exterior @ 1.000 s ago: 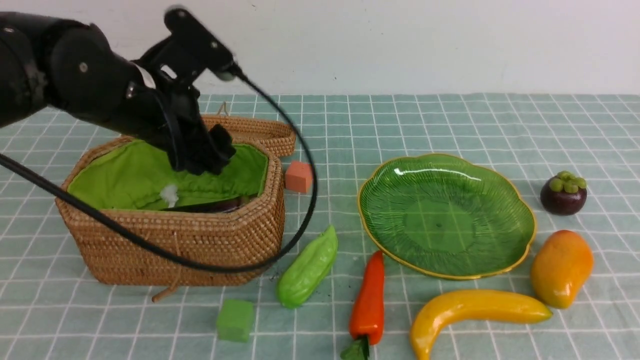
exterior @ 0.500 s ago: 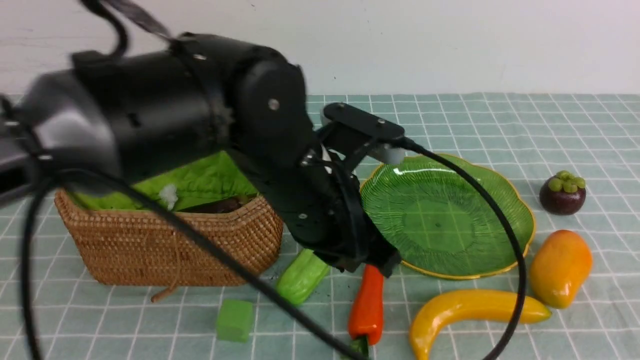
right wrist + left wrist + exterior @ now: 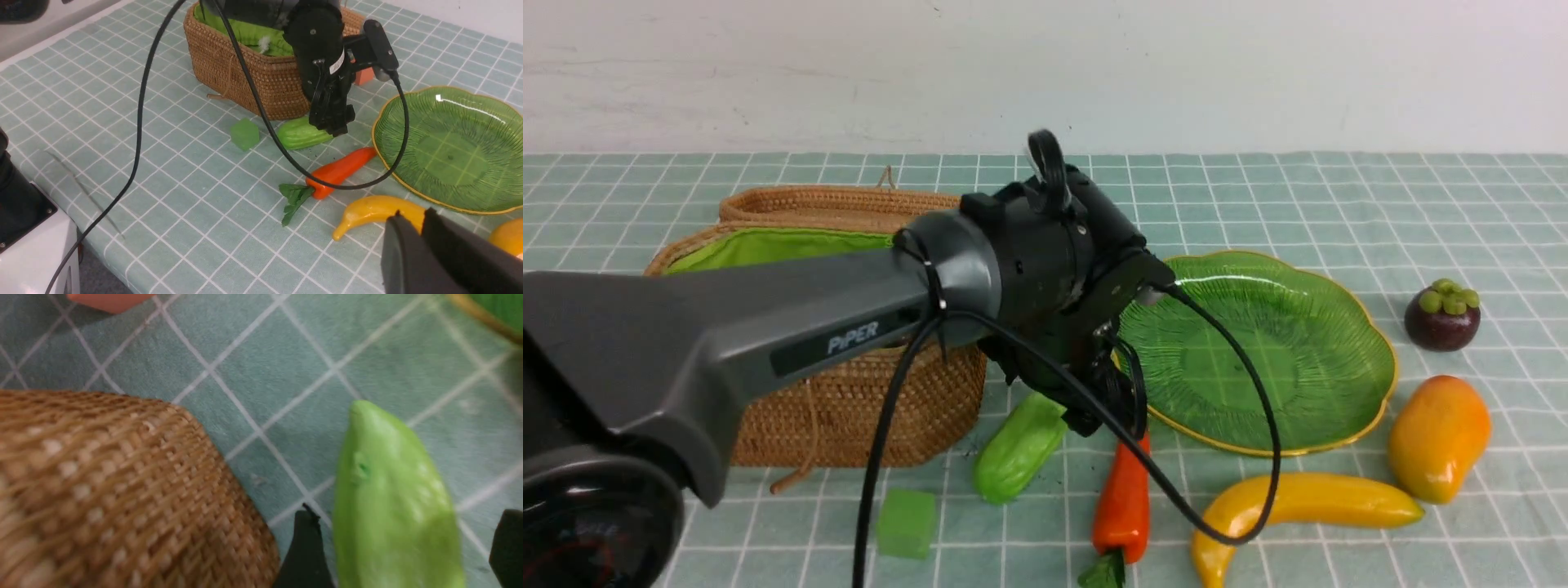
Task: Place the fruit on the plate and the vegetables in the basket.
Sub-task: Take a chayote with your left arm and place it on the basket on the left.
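The light green pod (image 3: pixel 1013 453) lies on the cloth beside the wicker basket (image 3: pixel 849 400). My left gripper (image 3: pixel 404 549) is open and low over the pod's far end, one finger (image 3: pixel 304 551) on each side with gaps. The orange-red vegetable (image 3: pixel 1123 498) lies just right of it. Right of that are the banana (image 3: pixel 1298 506), mango (image 3: pixel 1439 437) and mangosteen (image 3: pixel 1443 314), all on the cloth around the bare green plate (image 3: pixel 1258 351). My right gripper (image 3: pixel 412 216) is shut on nothing, raised well above the table.
A small green cube (image 3: pixel 907 523) sits in front of the basket. An orange cube (image 3: pixel 363 75) lies behind the left wrist, between basket and plate. The left arm's cable (image 3: pixel 1225 425) loops over the plate's near rim and the orange-red vegetable.
The left arm swung from above the basket to the right and down to the green pod. Its jaws now stand open around the pod. The fruit and vegetables on the cloth have not moved.
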{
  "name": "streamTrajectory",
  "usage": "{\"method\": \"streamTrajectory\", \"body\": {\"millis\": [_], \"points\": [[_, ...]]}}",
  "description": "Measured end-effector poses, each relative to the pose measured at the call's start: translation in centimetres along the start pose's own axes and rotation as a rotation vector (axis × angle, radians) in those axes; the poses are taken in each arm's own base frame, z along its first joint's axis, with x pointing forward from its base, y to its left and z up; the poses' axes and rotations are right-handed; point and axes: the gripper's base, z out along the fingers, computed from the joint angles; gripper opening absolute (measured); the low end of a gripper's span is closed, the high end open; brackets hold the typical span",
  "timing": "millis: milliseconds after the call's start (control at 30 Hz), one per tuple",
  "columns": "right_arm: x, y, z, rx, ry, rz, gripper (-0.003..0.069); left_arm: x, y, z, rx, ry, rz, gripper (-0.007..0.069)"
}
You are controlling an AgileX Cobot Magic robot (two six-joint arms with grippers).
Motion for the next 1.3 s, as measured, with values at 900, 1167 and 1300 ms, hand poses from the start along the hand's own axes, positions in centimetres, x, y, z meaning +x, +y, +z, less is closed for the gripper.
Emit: {"method": "streamTrajectory", "body": {"millis": [900, 1167, 1300], "points": [[0.0, 0.0, 0.0, 0.000, 0.000, 0.000, 0.0095, -2.0, -1.1, -9.6, 0.017, -0.148, 0.135, 0.0408], [-0.4, -0.2, 0.0, 0.019, -0.044, -0.001, 0.0101, 3.3, 10.2, -20.7, -0.127, -0.214, 0.307, 0.0408], [-0.5, -0.3, 0.0, 0.028, -0.059, -0.002, 0.0104, 6.3, 15.7, -17.5, -0.153, -0.100, 0.375, 0.0408]]}}
